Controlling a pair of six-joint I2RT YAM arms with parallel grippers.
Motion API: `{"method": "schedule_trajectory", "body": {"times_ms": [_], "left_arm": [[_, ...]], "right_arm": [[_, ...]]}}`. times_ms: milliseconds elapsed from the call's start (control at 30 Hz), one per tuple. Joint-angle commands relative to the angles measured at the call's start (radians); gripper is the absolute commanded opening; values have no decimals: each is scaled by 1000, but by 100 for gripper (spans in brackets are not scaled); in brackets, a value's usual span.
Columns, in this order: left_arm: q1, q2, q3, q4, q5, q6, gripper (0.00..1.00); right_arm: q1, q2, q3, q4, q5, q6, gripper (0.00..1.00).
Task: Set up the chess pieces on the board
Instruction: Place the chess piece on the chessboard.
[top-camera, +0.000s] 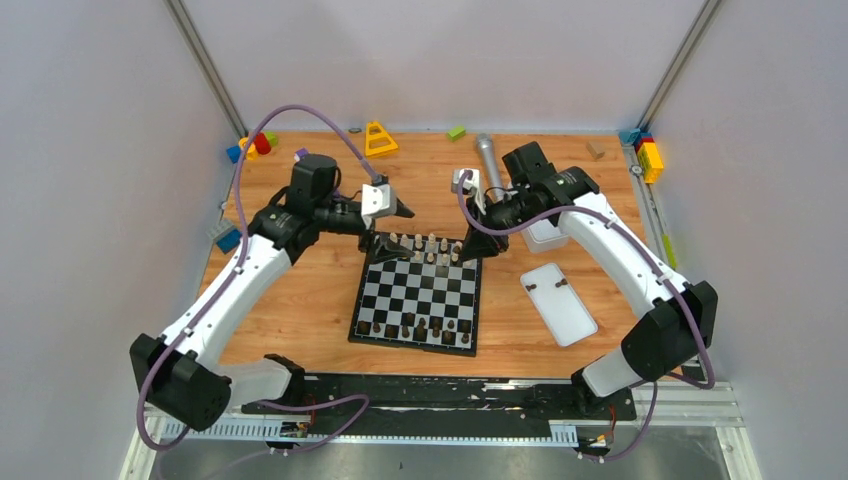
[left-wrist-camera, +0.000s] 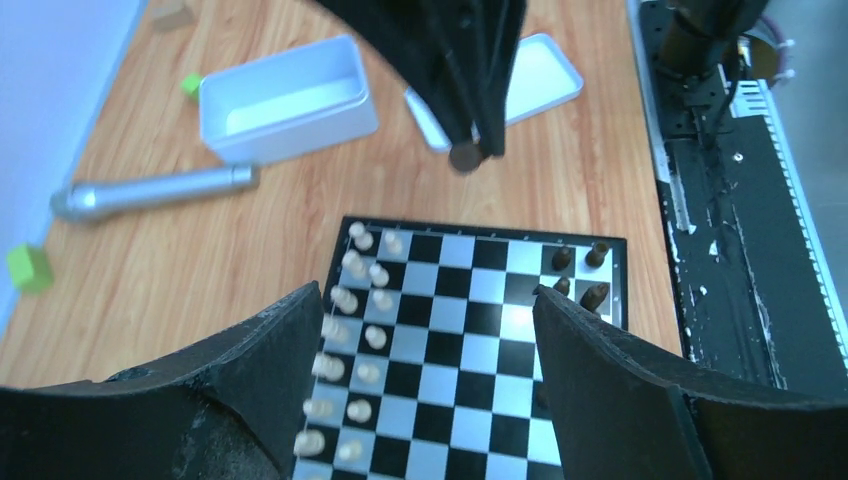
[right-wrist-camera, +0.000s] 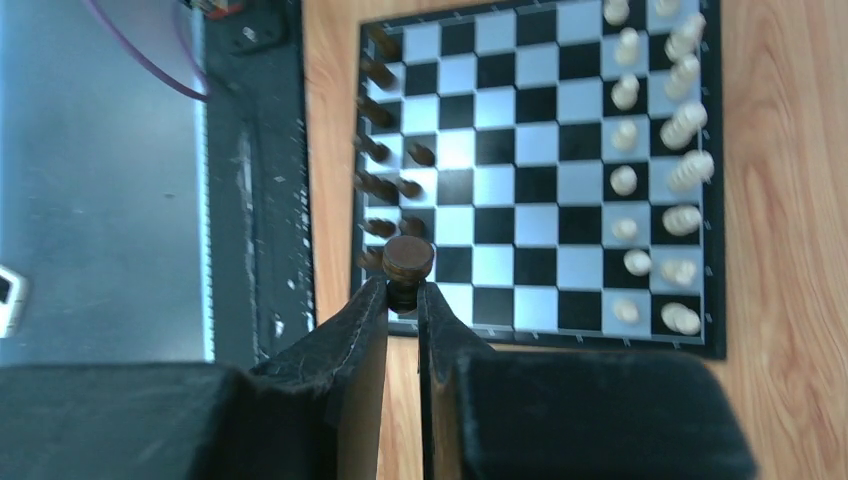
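Note:
The checkered board (top-camera: 418, 292) lies mid-table. Cream pieces (top-camera: 425, 247) fill its far two rows. Dark brown pieces (top-camera: 420, 327) stand along its near rows. My right gripper (top-camera: 487, 238) hovers over the board's far right corner, shut on a dark brown piece (right-wrist-camera: 407, 262), base outward; the piece also shows in the left wrist view (left-wrist-camera: 465, 157). My left gripper (top-camera: 378, 241) is open and empty over the board's far left corner, its fingers (left-wrist-camera: 280, 350) wide apart above the cream rows (left-wrist-camera: 360, 330). Two dark pieces (top-camera: 546, 284) lie in the flat white tray (top-camera: 560, 304).
A deeper white tray (left-wrist-camera: 285, 100) and a silver cylinder (left-wrist-camera: 150, 190) lie beyond the board. Colourful toy blocks (top-camera: 378, 138) are scattered along the back edge and side rails. A black rail (top-camera: 440, 390) runs along the near edge.

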Motion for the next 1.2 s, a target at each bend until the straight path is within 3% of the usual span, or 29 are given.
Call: {"method": "schedule_trajectory", "body": {"times_ms": [0,500,967,1167], "left_arm": [[-107,55,86,11,15,87,83],[-277,180,206,-121,6,274,62],[-310,202,220,-180,-13,327,45],[-313,202,228,-169,-19,315,44]], "right_arm": [[15,52,108,-68,-219,11,9],[39,42,116,-76,-280,43,10],[39,42,102,-76,-259,49,9],[40,50,97,-77,-257,47,10]]}}
